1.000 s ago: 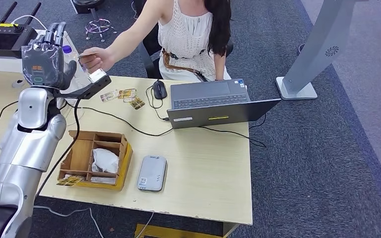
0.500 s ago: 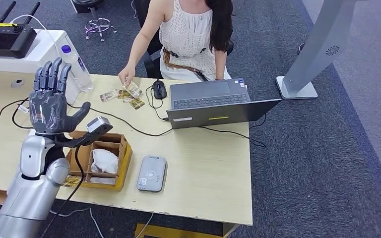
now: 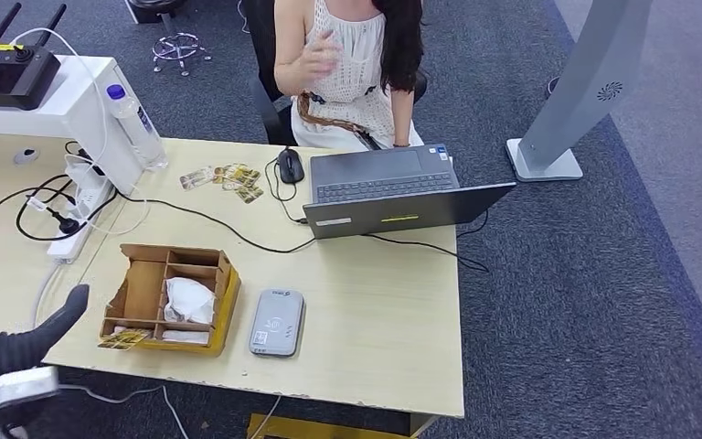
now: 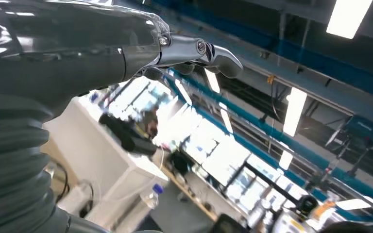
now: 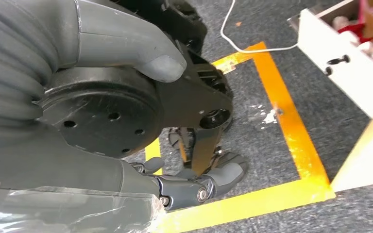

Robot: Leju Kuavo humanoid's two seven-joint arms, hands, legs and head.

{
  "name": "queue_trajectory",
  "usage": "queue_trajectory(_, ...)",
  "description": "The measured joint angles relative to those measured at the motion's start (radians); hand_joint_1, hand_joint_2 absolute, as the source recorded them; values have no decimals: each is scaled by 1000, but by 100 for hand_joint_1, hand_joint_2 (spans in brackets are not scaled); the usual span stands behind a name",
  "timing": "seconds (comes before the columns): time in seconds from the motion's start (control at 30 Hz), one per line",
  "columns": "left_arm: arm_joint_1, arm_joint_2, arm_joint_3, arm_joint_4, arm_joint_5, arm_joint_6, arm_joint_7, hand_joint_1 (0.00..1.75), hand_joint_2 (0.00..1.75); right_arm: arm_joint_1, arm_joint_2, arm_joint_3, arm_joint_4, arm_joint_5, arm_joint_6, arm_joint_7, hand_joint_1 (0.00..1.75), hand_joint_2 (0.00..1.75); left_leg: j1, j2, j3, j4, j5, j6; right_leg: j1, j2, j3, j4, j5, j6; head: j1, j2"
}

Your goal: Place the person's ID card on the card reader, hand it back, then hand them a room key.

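The left hand (image 3: 5,338) sits low off the table's (image 3: 375,320) near left corner, thumb spread wide from the fingers and nothing in it; in the left wrist view its fingers (image 4: 194,51) stretch out straight with empty air around them. The right hand (image 5: 126,160) hangs over the floor, fingers loosely bent with nothing between them.

The reader (image 3: 278,322) lies flat near the table's front edge, just beside the box (image 3: 169,294), its top bare. The box holds a white wad in one compartment, and a gold card (image 3: 124,339) juts from its front left corner. A scatter of cards (image 3: 224,177) lies at the far edge, near the mouse (image 3: 288,165) and the laptop (image 3: 402,197). The person (image 3: 347,64) sits behind the far edge, one hand (image 3: 315,57) raised at chest height; whether it holds anything I cannot tell. A bottle (image 3: 137,128) stands at the far left corner.
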Motion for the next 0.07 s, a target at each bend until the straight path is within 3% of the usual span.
queue_trajectory(0.07,38,-43,97,-49,83,-112,-52,0,175,0,0,-10,0,-2,1,-7,0,175,0,-1,0,0,0,0,0,-1,0,0,-1,1,0,0)
